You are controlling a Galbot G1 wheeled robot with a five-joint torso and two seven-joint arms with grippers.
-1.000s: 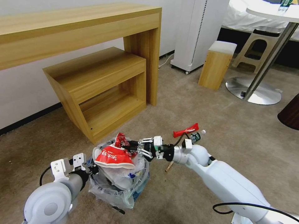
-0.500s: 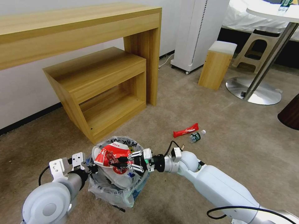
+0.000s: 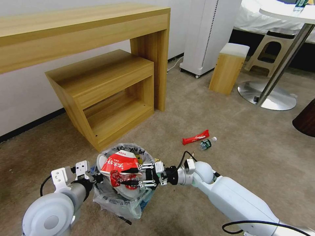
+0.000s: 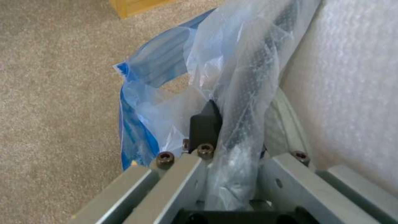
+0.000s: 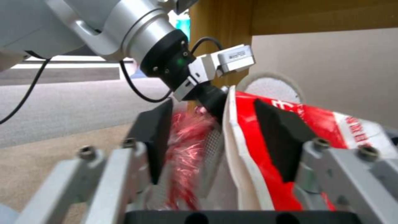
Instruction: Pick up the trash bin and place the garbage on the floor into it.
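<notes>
Beige carpet (image 3: 229,108) beside a wooden table (image 3: 82,29) frames the cleanup: the right gripper (image 3: 129,176), jaws parted around a crumpled red wrapper (image 3: 118,175), hangs over the trash bin (image 3: 126,200) so the litter falls inside. The left gripper (image 3: 95,177), jaws closed on the bin's bag-lined rim, holds it steady. A second red wrapper (image 3: 196,137) and small bottle (image 3: 207,143) lie close together on the floor.
</notes>
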